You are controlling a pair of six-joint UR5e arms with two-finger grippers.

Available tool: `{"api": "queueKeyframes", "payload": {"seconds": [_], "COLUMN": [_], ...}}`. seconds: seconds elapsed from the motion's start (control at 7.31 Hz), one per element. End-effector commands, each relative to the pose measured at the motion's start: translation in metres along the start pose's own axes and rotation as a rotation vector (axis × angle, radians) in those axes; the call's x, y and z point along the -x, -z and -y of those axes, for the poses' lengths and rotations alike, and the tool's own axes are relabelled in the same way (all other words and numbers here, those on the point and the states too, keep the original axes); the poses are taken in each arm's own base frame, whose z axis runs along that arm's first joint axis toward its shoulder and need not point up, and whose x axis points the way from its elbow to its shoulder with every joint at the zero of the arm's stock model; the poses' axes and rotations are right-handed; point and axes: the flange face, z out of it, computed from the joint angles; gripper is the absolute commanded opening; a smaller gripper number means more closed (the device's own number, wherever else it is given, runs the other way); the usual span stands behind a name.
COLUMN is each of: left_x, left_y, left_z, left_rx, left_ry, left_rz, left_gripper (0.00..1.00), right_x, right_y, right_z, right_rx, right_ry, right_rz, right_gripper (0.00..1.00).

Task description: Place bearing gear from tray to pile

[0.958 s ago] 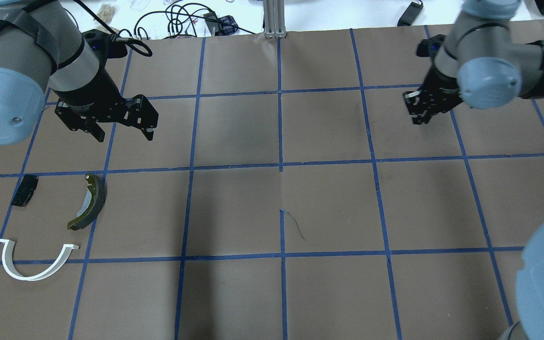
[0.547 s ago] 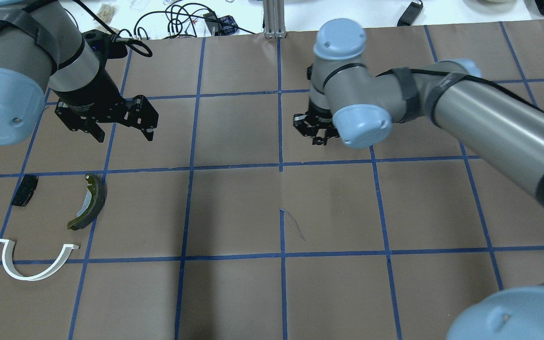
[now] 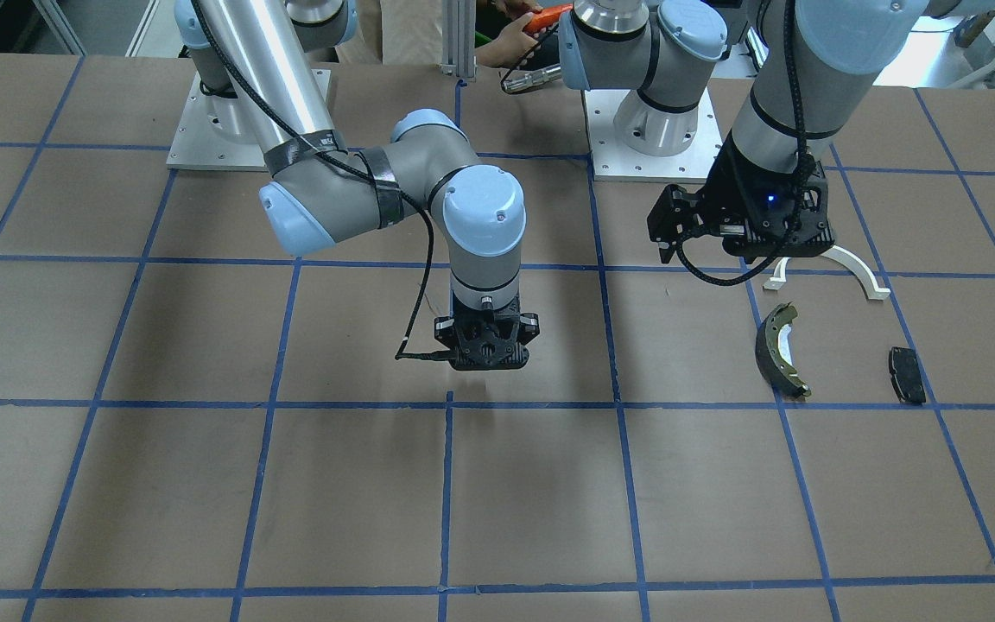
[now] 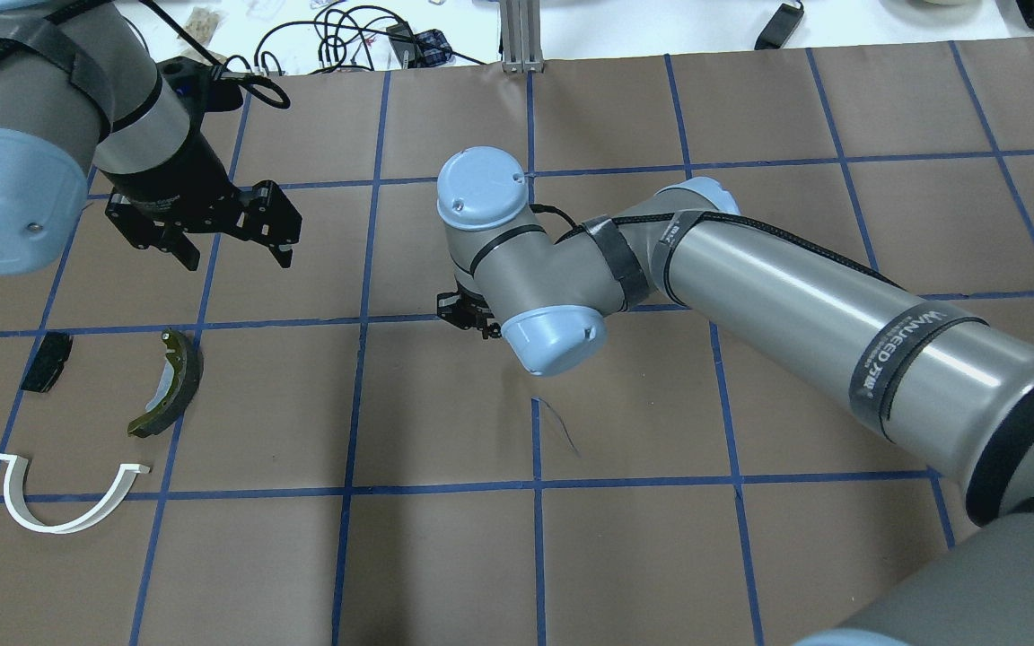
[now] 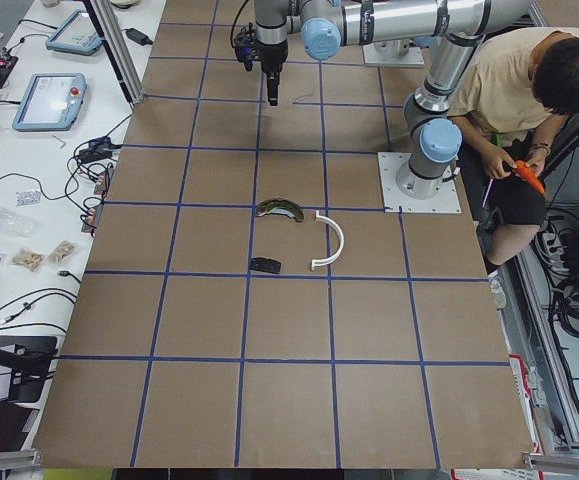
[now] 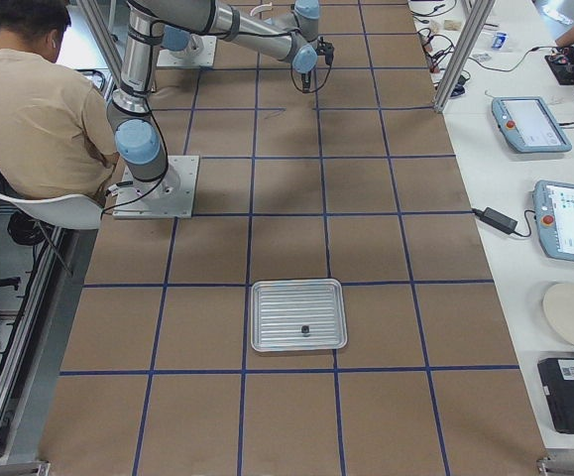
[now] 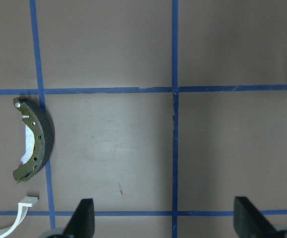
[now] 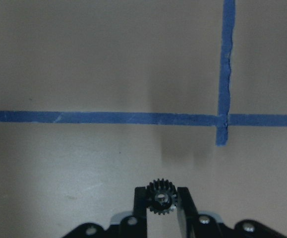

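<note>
Right wrist-mounted: pinches the black bearing gear [image 8: 160,197] in narrow-set fingers of the right gripper [image 3: 485,354] over the middle of the table [image 8: 84,59], well apart from tray [image 6: 267,327] and pile [image 4: 167,381]. Holds left gripper [image 7: 165,217] spread wide near the pile's brake shoe [image 7: 34,139].

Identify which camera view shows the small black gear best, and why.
The right wrist-mounted view: the gear, teeth clear, clamped in the right gripper. No other view shows it: hidden by the arm, too small, or out of frame.
</note>
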Motion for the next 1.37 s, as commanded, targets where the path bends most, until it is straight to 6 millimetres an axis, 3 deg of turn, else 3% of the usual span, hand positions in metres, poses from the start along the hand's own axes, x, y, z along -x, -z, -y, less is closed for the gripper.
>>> {"api": "queueKeyframes", "payload": {"seconds": [0.0,0.14,0.27,0.41,0.55,0.68,0.82,0.96,1.09,1.23], "left_x": [0.000,0.002,0.005,-0.005,-0.033,-0.069,-0.102,-0.137,-0.162,-0.177], "left_y": [-0.009,-0.012,-0.022,-0.042,-0.069,-0.094,-0.119,-0.141,-0.162,-0.182], "left_z": [0.005,0.007,0.012,0.020,0.016,0.012,0.013,0.009,0.011,0.014], "left_rx": [0.023,0.025,0.041,0.011,0.005,-0.012,-0.020,-0.009,-0.026,-0.024], "left_ry": [0.002,0.004,0.016,0.009,-0.034,-0.013,-0.020,-0.057,-0.089,-0.085], "left_rz": [-0.006,-0.005,-0.015,-0.017,-0.012,-0.014,-0.016,-0.011,-0.021,-0.038], "left_gripper": [1.00,1.00,1.00,1.00,1.00,1.00,1.00,1.00,1.00,0.97], "right_x": [-0.035,-0.097,-0.177,-0.257,-0.339,-0.427,-0.496,-0.557,-0.616,-0.682], "right_y": [0.022,0.048,0.070,0.084,0.088,0.097,0.105,0.110,0.114,0.115], "right_z": [0.027,0.055,0.079,0.095,0.105,0.106,0.100,0.087,0.069,0.045], "right_rx": [-0.024,-0.011,0.022,0.036,0.055,0.065,0.060,0.061,0.058,0.036], "right_ry": [-0.065,-0.106,-0.053,-0.030,0.000,0.059,0.072,-0.007,0.023,0.040], "right_rz": [0.006,-0.003,-0.022,-0.037,-0.042,-0.100,-0.115,-0.118,-0.118,-0.135], "right_gripper": [1.00,1.00,1.00,1.00,1.00,1.00,1.00,1.00,1.00,1.00]}}
